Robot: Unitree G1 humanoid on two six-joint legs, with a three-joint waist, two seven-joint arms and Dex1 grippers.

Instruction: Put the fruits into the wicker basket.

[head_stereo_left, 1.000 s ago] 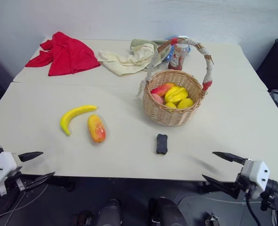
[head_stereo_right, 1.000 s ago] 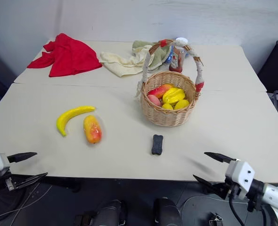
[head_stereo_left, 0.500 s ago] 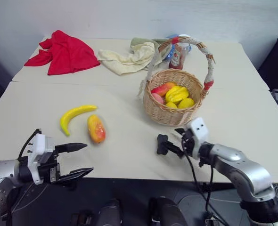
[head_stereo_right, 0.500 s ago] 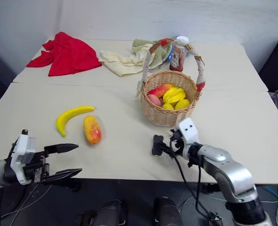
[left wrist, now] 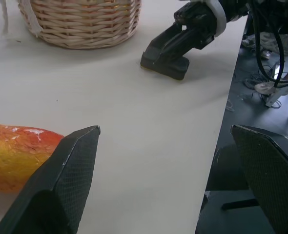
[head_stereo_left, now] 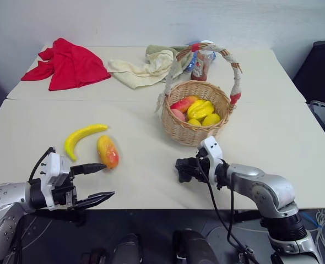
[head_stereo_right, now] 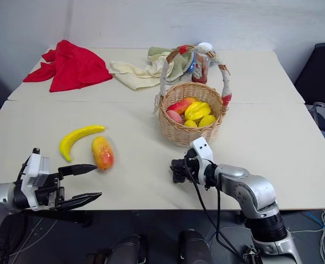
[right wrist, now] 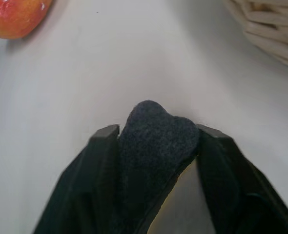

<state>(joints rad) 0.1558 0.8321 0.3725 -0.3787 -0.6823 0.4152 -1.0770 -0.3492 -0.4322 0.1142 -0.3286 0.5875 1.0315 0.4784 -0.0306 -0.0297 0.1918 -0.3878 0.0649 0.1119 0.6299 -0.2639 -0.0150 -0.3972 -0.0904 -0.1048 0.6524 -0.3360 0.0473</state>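
Note:
A yellow banana (head_stereo_left: 83, 137) and an orange-red mango (head_stereo_left: 107, 152) lie side by side on the table's left half. The wicker basket (head_stereo_left: 190, 131) stands right of centre and holds several fruits. My left gripper (head_stereo_left: 108, 179) is open at the front edge, its upper fingertip just short of the mango (left wrist: 12, 156) and nothing between its fingers (left wrist: 61, 185). My right gripper (head_stereo_left: 183, 169) is in front of the basket, shut on a small black block (right wrist: 156, 141) that sits low on the table.
A red cloth (head_stereo_left: 69, 63) and a pale yellow cloth (head_stereo_left: 143, 69) lie at the back of the table. A bottle (head_stereo_left: 200, 63) stands behind the basket. A dark chair (head_stereo_left: 319, 71) is off the table's right side.
Both arms came in from the lower corners. The right gripper reached the black block and closed on it. The left gripper moved right, up to the mango, and stayed open.

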